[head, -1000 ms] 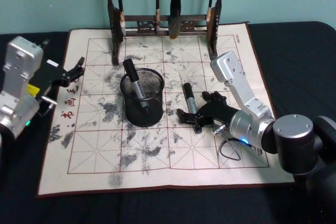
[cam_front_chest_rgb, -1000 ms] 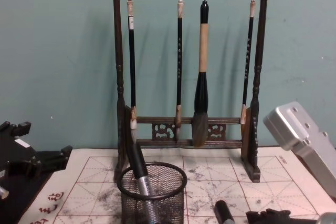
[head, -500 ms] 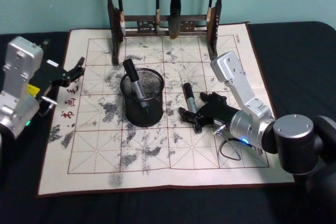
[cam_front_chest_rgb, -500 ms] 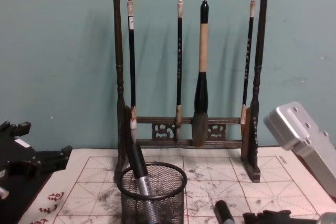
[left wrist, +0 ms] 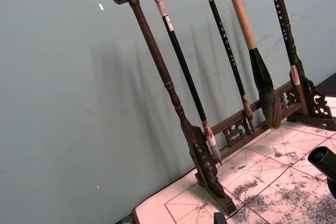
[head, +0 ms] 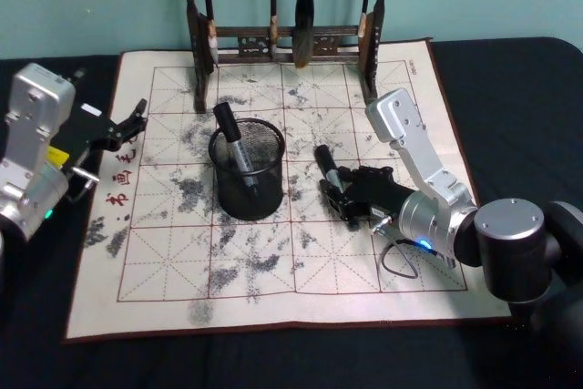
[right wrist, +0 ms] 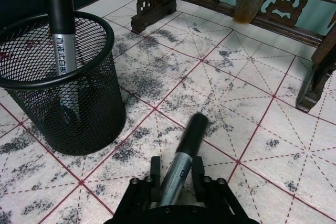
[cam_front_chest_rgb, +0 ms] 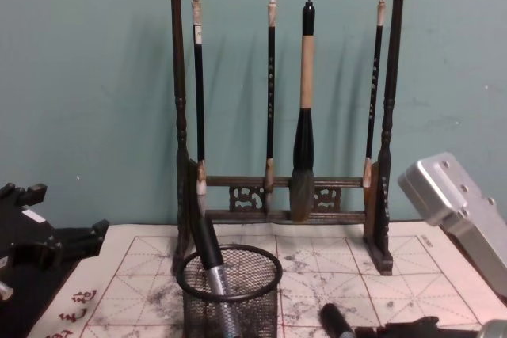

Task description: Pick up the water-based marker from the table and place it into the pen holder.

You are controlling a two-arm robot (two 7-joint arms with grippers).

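Now holding the marker: right gripper closed narrow on the barrel's rear, cap end free, low at the mat just right of the holder. Lift clear before swinging left. Tip toward upright, come over the rim, and steer beside the other marker leaning inside. Release only once well down in the mesh. Left gripper parked at the mat's left edge.

Holder: round black wire-mesh pen holder, upright on the mat, a second marker leaning inside.
Marker: black-capped, grey-barrelled water-based marker, just right of the holder, barrel clasped by the right gripper.
Table: black tabletop under a cream, red-gridded, ink-smudged mat.
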